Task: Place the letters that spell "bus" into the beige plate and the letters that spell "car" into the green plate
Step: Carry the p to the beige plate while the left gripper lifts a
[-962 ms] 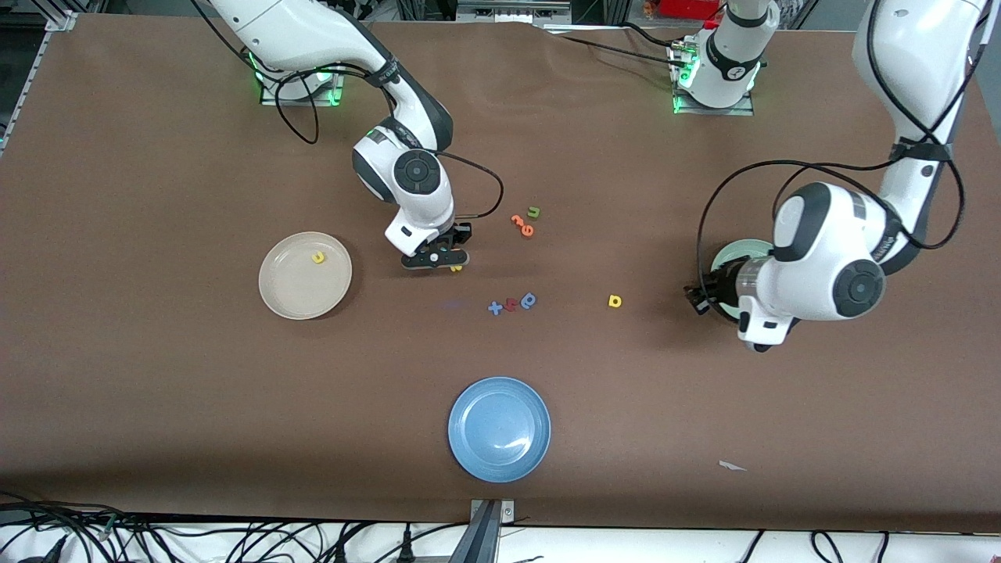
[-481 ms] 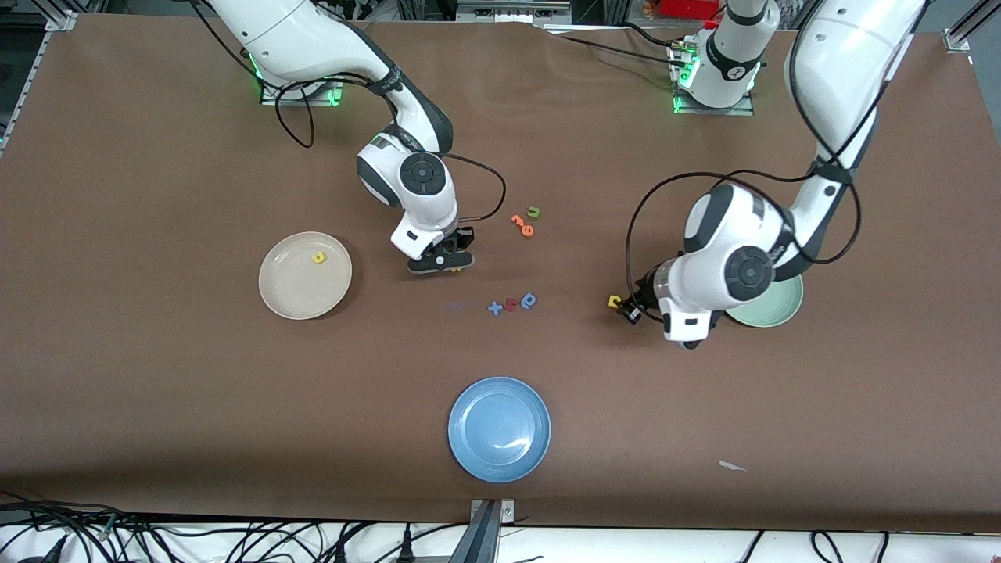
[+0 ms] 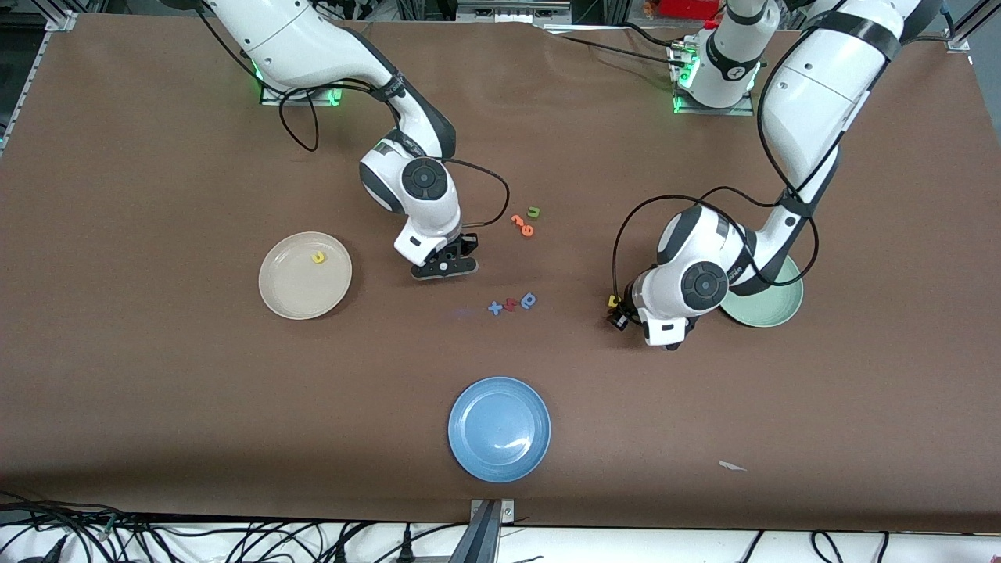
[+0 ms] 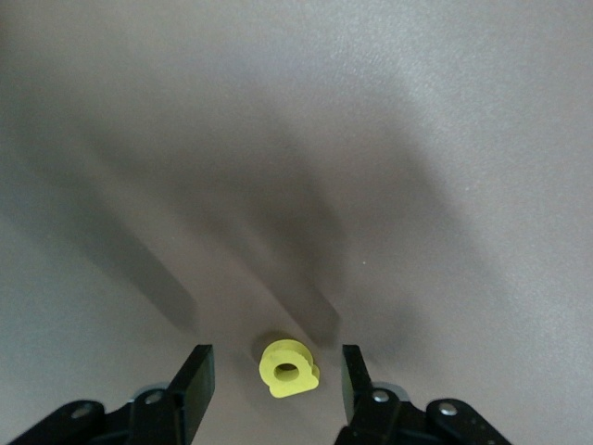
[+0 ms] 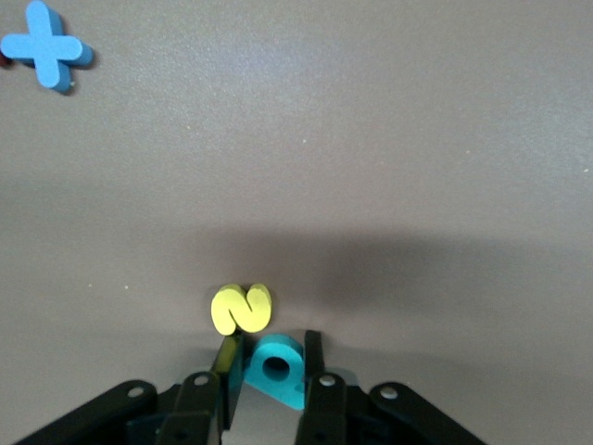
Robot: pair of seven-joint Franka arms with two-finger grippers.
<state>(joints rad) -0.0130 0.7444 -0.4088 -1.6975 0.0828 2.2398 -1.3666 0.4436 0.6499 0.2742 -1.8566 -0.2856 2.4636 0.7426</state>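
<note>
From the front view, the right tool (image 3: 443, 266) is sitting low on the desk (image 3: 156, 407) near the beige plate (image 3: 305, 275) holding a yellow "u" (image 3: 317, 257), while the left tool (image 3: 620, 313) is sitting beside the green plate (image 3: 770, 301). The left wrist view is showing its fingers (image 4: 195, 375) spread around the yellow "a" (image 4: 287, 368), not touching it. The right wrist view is showing that tool's fingers (image 5: 313, 357) pinching the teal "b" (image 5: 276, 370), with the yellow "s" (image 5: 241, 308) touching it.
</note>
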